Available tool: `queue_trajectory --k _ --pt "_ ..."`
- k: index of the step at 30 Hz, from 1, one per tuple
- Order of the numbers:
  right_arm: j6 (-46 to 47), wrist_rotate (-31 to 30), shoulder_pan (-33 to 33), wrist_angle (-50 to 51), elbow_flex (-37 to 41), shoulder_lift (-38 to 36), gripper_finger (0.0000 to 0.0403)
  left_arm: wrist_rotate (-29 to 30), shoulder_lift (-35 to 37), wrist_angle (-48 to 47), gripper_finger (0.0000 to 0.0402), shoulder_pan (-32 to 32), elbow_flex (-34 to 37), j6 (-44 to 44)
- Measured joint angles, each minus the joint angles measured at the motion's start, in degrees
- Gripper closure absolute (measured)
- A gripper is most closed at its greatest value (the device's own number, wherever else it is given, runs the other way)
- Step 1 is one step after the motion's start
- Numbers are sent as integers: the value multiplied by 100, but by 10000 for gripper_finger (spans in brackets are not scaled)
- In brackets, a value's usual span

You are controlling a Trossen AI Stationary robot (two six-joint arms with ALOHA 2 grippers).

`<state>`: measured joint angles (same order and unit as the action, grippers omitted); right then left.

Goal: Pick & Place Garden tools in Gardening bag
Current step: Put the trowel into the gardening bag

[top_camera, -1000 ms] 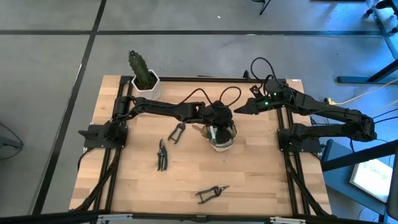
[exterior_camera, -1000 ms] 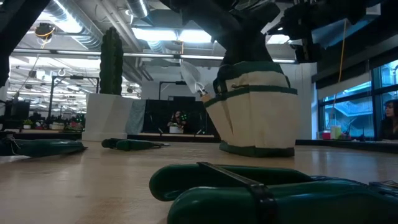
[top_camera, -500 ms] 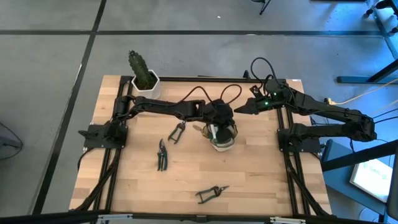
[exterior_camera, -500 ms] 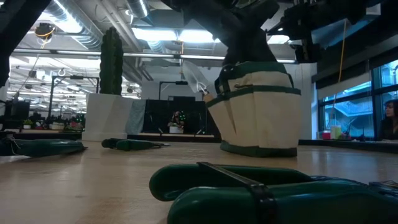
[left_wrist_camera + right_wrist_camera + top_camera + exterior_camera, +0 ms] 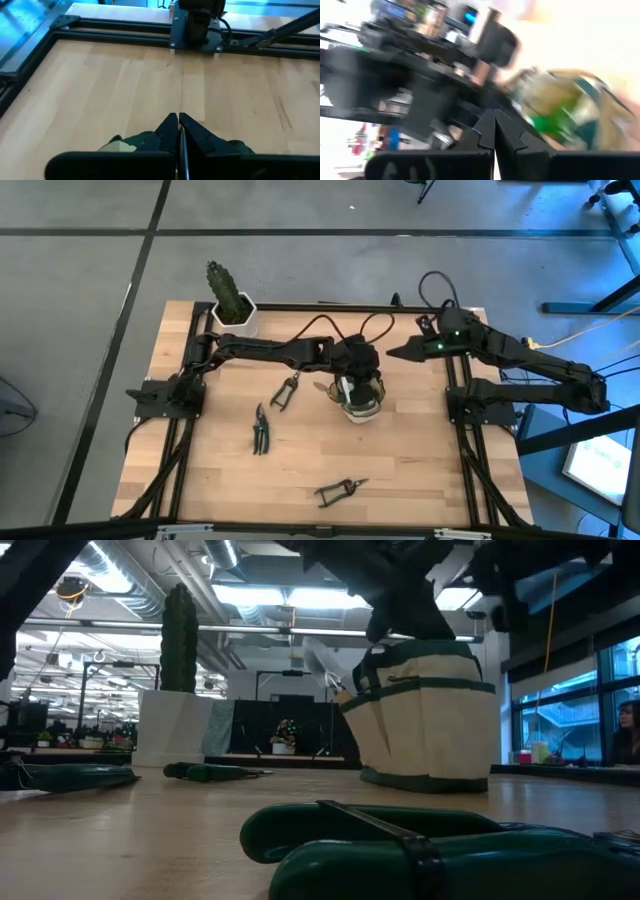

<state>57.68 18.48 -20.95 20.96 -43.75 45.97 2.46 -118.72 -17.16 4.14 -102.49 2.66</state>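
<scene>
Sliding right with your closed left gripper above it, the gardening bag looks soft, so grip its rim.

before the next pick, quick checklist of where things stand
1. Left hand shut, over the bag: ok.
2. Left hand free of the bag: cannot tell.
3. Right hand shut, beside the bag, holding nothing: ok.
4. Bag upright on the table: ok.
5. Shears left out: three pairs, at and: not ok.
6. Cactus at the corner, out of the way: ok.
</scene>
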Motion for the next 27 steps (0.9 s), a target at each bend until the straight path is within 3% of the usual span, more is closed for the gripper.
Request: queue_trajectory --k 5,16,27 --pt "-121 -43 2 1143 2 -76 403 -26 0 -393 399 -6 -36 -4" --pt "-179 -66 11 1654 2 -45 403 -78 0 -1489 399 -74 -271 -506" --pt "-270 -287 11 1637 2 -43 403 -61 -43 -1433 399 -17 -482 -833"
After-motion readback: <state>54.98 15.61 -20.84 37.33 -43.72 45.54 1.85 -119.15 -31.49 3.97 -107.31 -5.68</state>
